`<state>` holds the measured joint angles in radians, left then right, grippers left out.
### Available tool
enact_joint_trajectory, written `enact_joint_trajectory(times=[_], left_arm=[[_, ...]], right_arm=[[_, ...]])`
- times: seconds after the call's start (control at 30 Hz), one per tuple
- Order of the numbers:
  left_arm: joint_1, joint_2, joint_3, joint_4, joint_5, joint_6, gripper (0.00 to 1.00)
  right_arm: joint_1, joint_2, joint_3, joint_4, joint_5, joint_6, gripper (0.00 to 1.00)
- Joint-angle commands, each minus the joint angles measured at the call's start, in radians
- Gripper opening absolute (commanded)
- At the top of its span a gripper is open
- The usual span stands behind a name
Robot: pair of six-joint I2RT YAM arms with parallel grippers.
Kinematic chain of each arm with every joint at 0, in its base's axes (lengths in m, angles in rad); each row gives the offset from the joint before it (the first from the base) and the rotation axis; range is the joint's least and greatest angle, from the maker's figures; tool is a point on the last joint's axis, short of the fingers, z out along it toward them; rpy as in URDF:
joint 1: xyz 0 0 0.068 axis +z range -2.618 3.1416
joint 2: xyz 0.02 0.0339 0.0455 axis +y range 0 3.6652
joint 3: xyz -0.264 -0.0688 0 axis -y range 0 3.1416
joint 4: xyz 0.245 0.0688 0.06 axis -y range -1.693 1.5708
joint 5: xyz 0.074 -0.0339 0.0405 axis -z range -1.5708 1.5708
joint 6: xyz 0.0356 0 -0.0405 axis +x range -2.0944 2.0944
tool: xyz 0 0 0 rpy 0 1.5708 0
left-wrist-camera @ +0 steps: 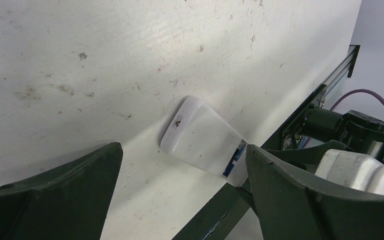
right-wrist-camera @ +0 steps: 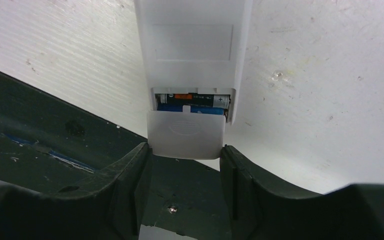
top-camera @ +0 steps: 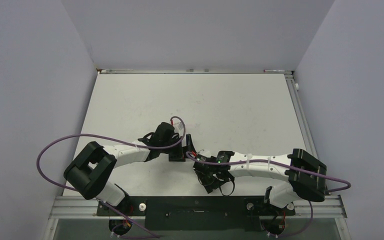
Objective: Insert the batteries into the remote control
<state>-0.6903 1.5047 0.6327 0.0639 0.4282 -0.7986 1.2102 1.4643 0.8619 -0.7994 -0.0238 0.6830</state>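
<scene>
Remote [right-wrist-camera: 192, 45]: back up on the bench [right-wrist-camera: 330, 75], compartment open.
Batteries [right-wrist-camera: 192, 102]: both inside it, black beside blue.
Right fingers [right-wrist-camera: 130, 185]: pinching the white cover [right-wrist-camera: 186, 135] at its end.
Left fingers [left-wrist-camera: 55, 195]: spread wide, holding nothing.

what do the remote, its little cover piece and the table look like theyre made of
Remote control: smooth white moulded plastic, matt with a soft sheen. Battery cover: thinner white plastic, seemingly slightly translucent, with a faint moulded grip oval. Table: probably white-painted or laminated board; fine grain lines, scuffs and specks.
</scene>
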Motion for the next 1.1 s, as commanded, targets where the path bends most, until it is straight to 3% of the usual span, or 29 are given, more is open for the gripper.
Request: enact_joint_trajectory(times=[0.0,1.07], left_arm=[[0.018,-0.039,-0.003,0.016,-0.001,0.013,0.91],[0.060,-0.071,-0.042,0.017,-0.006,0.013,0.92]], right_arm=[[-0.012,-0.011,-0.007,-0.020,0.000,-0.011,0.25],[-0.057,0.019,0.058,-0.044,0.011,-0.097,0.25]])
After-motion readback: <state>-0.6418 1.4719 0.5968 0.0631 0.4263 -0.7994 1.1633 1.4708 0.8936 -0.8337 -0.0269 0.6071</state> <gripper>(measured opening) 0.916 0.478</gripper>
